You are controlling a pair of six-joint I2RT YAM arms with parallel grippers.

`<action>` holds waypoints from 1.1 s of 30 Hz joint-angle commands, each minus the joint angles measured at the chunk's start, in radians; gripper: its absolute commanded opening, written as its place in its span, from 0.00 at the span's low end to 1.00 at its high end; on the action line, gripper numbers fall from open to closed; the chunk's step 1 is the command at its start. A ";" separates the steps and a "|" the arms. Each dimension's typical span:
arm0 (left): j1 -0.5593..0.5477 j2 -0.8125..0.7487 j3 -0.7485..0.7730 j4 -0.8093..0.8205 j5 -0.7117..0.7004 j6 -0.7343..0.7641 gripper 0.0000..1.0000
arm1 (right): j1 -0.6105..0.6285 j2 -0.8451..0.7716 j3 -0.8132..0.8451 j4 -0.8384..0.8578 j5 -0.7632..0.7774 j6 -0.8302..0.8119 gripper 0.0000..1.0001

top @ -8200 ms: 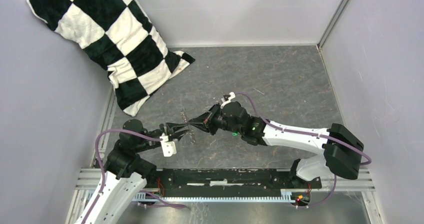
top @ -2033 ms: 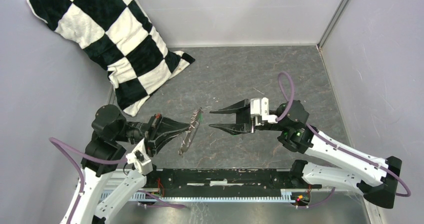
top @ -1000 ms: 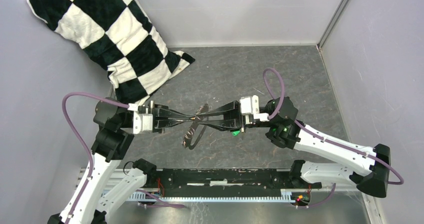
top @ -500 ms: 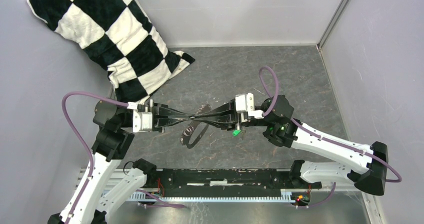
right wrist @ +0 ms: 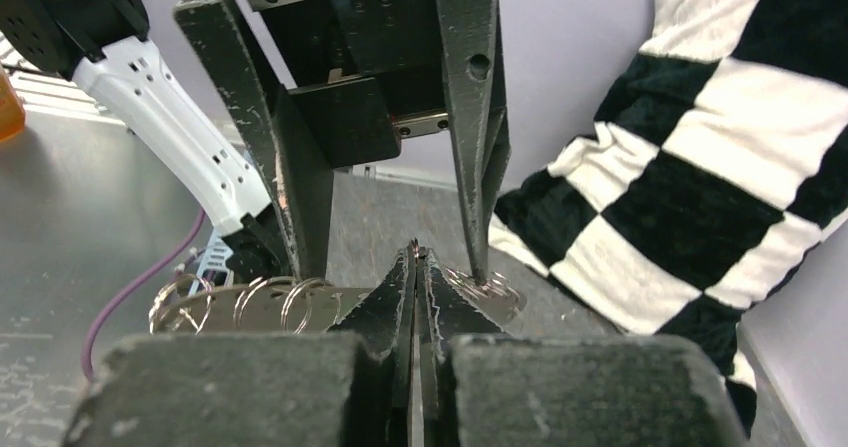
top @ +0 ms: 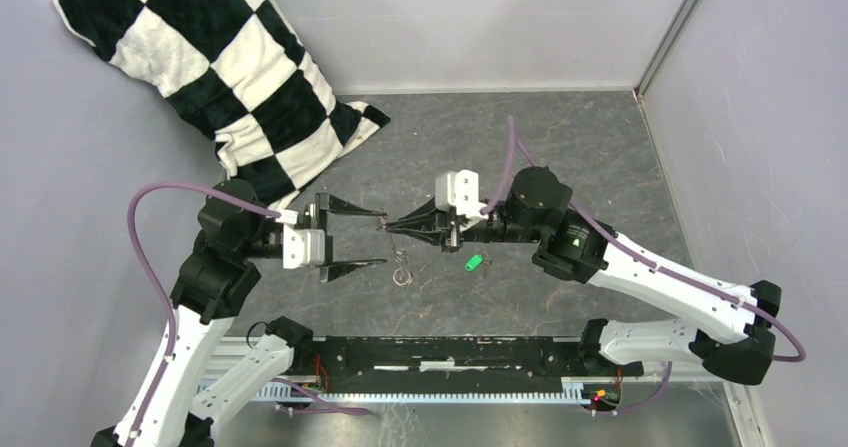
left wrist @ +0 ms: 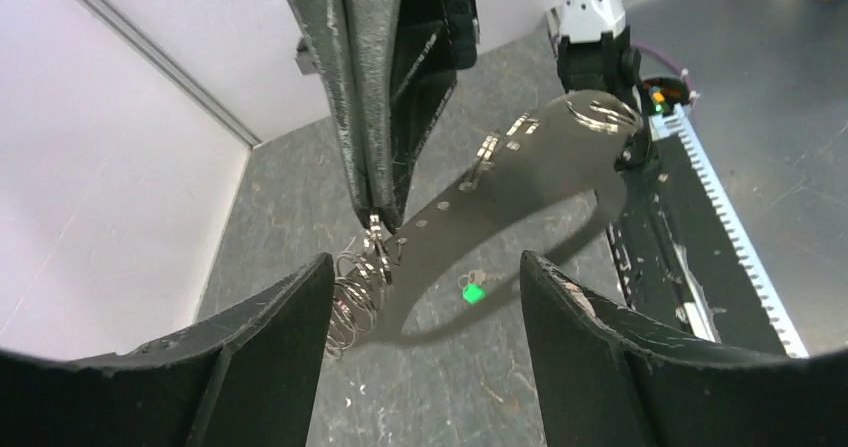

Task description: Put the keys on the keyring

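Thin silvery keyring [top: 400, 265] is pinched in the right gripper [top: 388, 225]'s closed black tips.
Left gripper [top: 384, 237] is held spread; green-tagged key [top: 473, 262] is seen toward the table [top: 560, 157]'s near edge.

The left gripper [top: 386, 237] is held wide open, facing the right gripper [top: 383, 227], whose fingers are pressed shut.

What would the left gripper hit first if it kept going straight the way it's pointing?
Most likely the right gripper, whose shut fingers pinch the keyring right between the open fingers of the left gripper. Depth is unclear, so the hanging keyring might touch first.
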 commanded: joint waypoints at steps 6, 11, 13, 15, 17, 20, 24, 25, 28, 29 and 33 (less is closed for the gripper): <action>-0.005 -0.004 0.029 -0.209 -0.085 0.248 0.60 | 0.005 0.095 0.225 -0.392 0.076 -0.096 0.01; -0.005 -0.007 0.031 -0.210 -0.139 0.272 0.52 | 0.016 0.120 0.260 -0.461 0.080 -0.117 0.01; -0.004 -0.007 0.033 -0.210 -0.148 0.282 0.47 | 0.019 0.129 0.272 -0.482 0.076 -0.124 0.01; -0.004 -0.007 0.035 -0.206 -0.136 0.276 0.46 | 0.024 0.141 0.288 -0.501 0.083 -0.129 0.01; -0.005 -0.004 0.036 -0.206 -0.115 0.267 0.44 | 0.029 0.152 0.299 -0.511 0.089 -0.129 0.01; -0.004 0.004 0.032 -0.202 -0.087 0.227 0.39 | 0.031 0.166 0.317 -0.521 0.096 -0.127 0.01; -0.004 0.017 0.020 -0.211 -0.065 0.200 0.28 | 0.040 0.172 0.331 -0.523 0.101 -0.126 0.01; -0.004 0.022 0.020 -0.216 -0.065 0.201 0.25 | 0.041 0.174 0.334 -0.527 0.100 -0.126 0.01; -0.004 0.042 0.031 -0.252 -0.062 0.215 0.24 | 0.047 0.180 0.345 -0.532 0.100 -0.126 0.00; -0.005 0.049 0.035 -0.268 -0.060 0.226 0.24 | 0.048 0.182 0.346 -0.532 0.101 -0.126 0.01; -0.004 0.059 0.041 -0.286 -0.054 0.226 0.23 | 0.052 0.190 0.353 -0.532 0.100 -0.127 0.01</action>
